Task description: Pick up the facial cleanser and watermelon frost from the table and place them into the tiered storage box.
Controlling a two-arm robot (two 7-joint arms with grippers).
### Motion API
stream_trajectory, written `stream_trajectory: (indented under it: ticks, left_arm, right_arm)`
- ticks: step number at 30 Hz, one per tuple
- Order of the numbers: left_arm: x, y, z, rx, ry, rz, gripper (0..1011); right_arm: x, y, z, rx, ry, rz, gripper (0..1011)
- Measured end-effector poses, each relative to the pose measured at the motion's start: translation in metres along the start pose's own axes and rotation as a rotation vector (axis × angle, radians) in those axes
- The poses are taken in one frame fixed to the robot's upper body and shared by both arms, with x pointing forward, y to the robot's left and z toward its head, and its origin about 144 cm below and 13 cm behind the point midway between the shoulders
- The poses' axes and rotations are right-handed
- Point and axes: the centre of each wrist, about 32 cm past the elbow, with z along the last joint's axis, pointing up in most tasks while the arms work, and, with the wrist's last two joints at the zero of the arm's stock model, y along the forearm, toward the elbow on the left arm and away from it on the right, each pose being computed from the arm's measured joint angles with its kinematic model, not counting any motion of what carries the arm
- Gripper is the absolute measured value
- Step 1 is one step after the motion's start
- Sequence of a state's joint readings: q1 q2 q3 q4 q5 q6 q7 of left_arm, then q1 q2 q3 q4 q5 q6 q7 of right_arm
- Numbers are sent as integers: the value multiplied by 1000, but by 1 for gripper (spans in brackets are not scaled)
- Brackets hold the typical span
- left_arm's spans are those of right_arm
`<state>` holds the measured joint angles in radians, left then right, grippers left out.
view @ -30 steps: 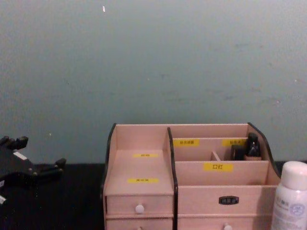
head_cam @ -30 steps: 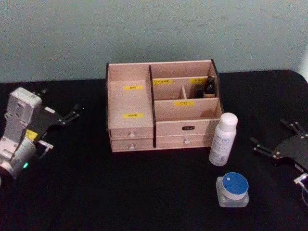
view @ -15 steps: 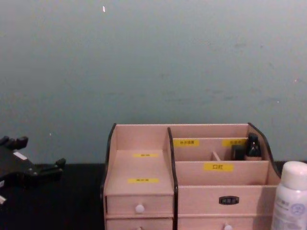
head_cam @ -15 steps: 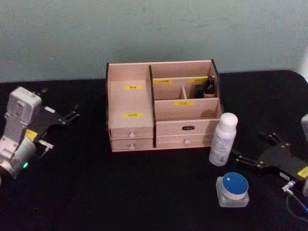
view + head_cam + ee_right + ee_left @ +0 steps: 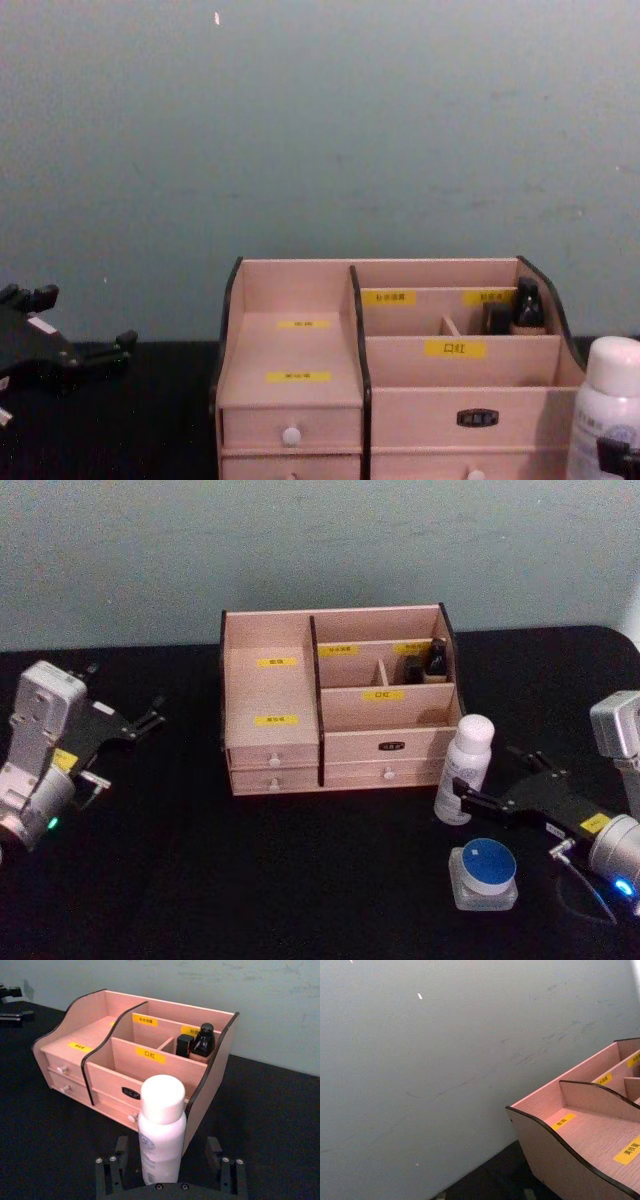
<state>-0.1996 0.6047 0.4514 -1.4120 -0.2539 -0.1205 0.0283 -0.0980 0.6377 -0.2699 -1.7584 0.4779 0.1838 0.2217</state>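
Observation:
A white bottle (image 5: 463, 770) with a white cap stands upright in front of the right end of the tiered storage box (image 5: 270, 695). A squat clear jar (image 5: 483, 873) with a blue lid sits nearer me. I cannot tell from their labels which is the facial cleanser and which the watermelon frost. My right gripper (image 5: 490, 776) is open at table height, and in the right wrist view the gripper (image 5: 167, 1144) has the bottle (image 5: 161, 1130) between its spread fingers, untouched. My left gripper (image 5: 125, 695) rests open at the far left, away from the box.
Two small dark bottles (image 5: 428, 661) stand in the box's back right compartment (image 5: 197, 1042). The other compartments are open on top, with white-knobbed drawers below. The table is covered in black cloth (image 5: 300, 880) and a pale green wall stands close behind.
My right gripper has moved left across the table from the right edge and now straddles the white bottle. The left arm has barely moved.

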Motion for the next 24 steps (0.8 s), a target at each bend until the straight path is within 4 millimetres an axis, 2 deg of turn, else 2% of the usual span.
stream_trajectory:
  ticks: [9, 24]
  left_arm:
    - [0, 0, 0, 0, 0, 0, 1001]
    - [0, 0, 0, 0, 0, 0, 1001]
  right_arm:
    - [0, 16, -3, -1, 38, 11, 1000]
    - [1, 24, -3, -7, 42, 16, 1000]
